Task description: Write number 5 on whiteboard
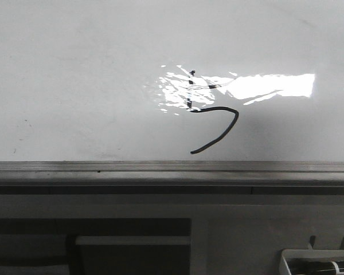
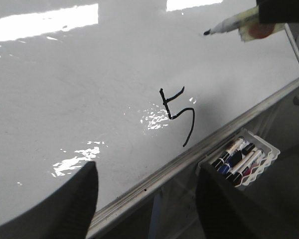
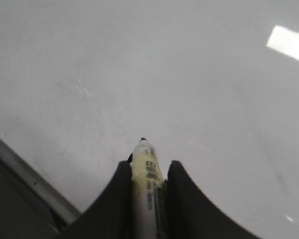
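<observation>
From the front, the whiteboard (image 1: pixel 80 74) fills the upper part of the view, ending below in a grey metal edge strip (image 1: pixel 172 167) that runs the full width; the number 5 (image 1: pixel 213 123) stands a little right of centre, its tail stopping short of the strip, its upright stroke rising into a bright patch of glare (image 1: pixel 269 85), where the top bar is faint and hard to trace; wide bare board lies to the left of the figure and above it; no arm shows here, and only the corner of a white tray (image 1: pixel 286 260) sits low at the right.

In the left wrist view, the number 5 (image 2: pixel 175 115) is plain, with a short top stroke joined to the upright; the board's edge strip (image 2: pixel 199 149) slants close past the figure's tail, and just beyond the strip a marker basket (image 2: pixel 261 164) holds several pens; the left gripper (image 2: pixel 147 199) has its two dark fingers spread wide apart with nothing between them, off the board's surface as far as can be judged; a marker pen (image 2: pixel 229 25) points its black tip at the board, well apart from the figure.

In the right wrist view, the right gripper (image 3: pixel 148 172) is clamped on the marker pen (image 3: pixel 147 174), its tip over bare board, contact unclear; the edge strip (image 3: pixel 30 184) lies off to one side.
</observation>
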`<state>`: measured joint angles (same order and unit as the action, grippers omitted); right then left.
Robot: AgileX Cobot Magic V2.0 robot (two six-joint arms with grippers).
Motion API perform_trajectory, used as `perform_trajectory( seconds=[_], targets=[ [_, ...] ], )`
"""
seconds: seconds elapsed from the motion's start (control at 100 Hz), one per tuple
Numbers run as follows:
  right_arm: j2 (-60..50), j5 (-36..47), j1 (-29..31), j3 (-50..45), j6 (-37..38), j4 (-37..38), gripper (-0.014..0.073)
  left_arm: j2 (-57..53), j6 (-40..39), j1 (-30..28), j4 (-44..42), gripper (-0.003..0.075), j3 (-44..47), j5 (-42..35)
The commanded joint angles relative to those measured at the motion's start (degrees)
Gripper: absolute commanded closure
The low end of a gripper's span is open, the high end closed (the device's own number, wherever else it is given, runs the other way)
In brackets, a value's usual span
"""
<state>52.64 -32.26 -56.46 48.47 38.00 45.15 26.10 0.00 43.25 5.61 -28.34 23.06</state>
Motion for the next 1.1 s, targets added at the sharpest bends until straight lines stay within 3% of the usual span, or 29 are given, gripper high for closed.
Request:
perform_trajectory(
  seconds=[0.0,0.23,0.42,0.78,1.09],
  targets=[
    [-0.17,8.45,-0.65,-3.26,-0.93,1.67,0.0658,4.82,7.17,0.05,5.76,0.0274,-3.80,-3.71],
    [1.18,16.12,-0.79,-6.45,-0.93,0.81,0.0662,17.09,29.66,4.94,13.53,0.0364,-12.10,4.55],
    [2.35,17.11,-2.54,-6.45,-0.93,-0.19,0.0662,25.96,36.89,11.28,12.93,0.0368,-17.28,5.33],
    [3.54,10.31,-10.98,-6.45,-0.93,-0.59,0.0662,33.32,37.03,13.27,11.98,0.0368,-21.03,4.73],
    [3.54,16.17,-14.36,-6.45,-0.93,-0.59,0.0662,33.45,37.03,13.27,13.48,0.0398,-21.03,7.15]
  ],
)
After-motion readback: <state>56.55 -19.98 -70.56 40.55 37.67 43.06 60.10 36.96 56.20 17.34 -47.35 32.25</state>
